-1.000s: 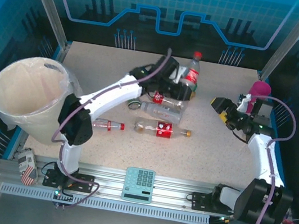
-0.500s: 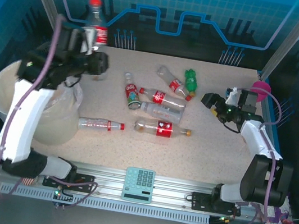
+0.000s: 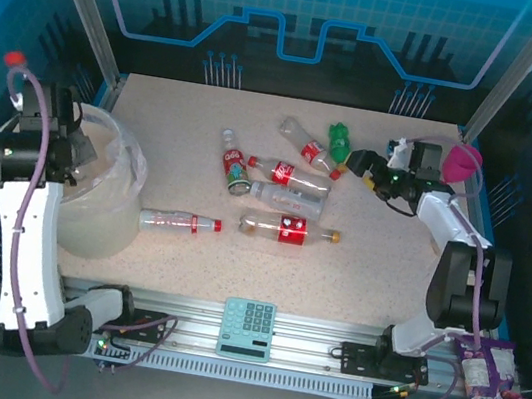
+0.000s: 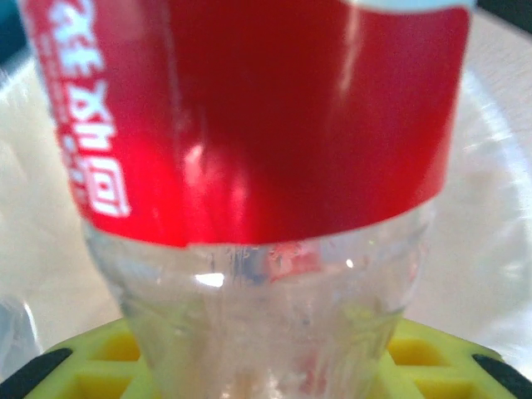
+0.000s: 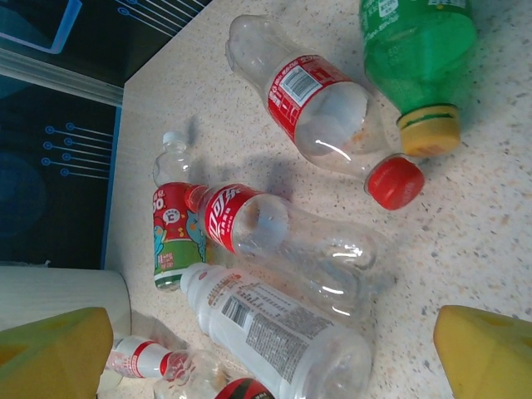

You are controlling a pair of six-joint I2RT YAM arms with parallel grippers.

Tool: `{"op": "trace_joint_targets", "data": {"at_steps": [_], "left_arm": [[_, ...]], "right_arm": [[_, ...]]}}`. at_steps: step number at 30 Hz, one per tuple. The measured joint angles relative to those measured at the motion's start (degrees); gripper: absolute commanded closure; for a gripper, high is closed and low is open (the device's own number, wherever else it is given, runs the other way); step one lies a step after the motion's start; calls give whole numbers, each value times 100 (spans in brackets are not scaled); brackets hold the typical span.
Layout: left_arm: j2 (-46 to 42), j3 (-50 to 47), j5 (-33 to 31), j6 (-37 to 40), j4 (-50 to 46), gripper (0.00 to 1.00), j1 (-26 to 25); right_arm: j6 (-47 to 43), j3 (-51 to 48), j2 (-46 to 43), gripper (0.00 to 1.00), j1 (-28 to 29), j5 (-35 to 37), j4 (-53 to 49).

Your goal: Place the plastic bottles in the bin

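Currently my left claw (image 4: 258,370) pinches a red-labelled bottle (image 4: 249,125) by the clear part next to its label, holding it over the bin (image 3: 101,219) at the left edge of the table (image 3: 386,269). My right claw (image 3: 358,163) stands spread wide, just beside the green bottle (image 5: 416,41). The other bottles (image 3: 286,198) lie scattered mid-table.

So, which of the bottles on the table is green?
The yellow-capped bottle, rightmost of the group in the top view. It has a tinted green body, and all the others are clear plastic.
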Motion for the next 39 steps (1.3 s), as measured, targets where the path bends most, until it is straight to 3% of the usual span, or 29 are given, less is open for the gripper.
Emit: {"op": "trace_joint_targets", "data": {"at_steps": [5,11,22,25,27,39], "left_arm": [[4,-544,-11,-11,201,80,411],[4,-940,162,146,352,74,501],[4,-1403,752,308,393,38,555],[4,-1401,769,396,431,12,566],[7,-1390,804,413,470,1,584],[409,-326,905,743,444,3,586]], "right_arm": [[-13,61,90,0,9,7,9],[-26,63,201,0,9,7,13],[-48,66,323,0,9,9,11],[-48,66,323,0,9,9,11],[-48,66,323,0,9,7,13],[-92,66,323,0,9,11,9]]}}
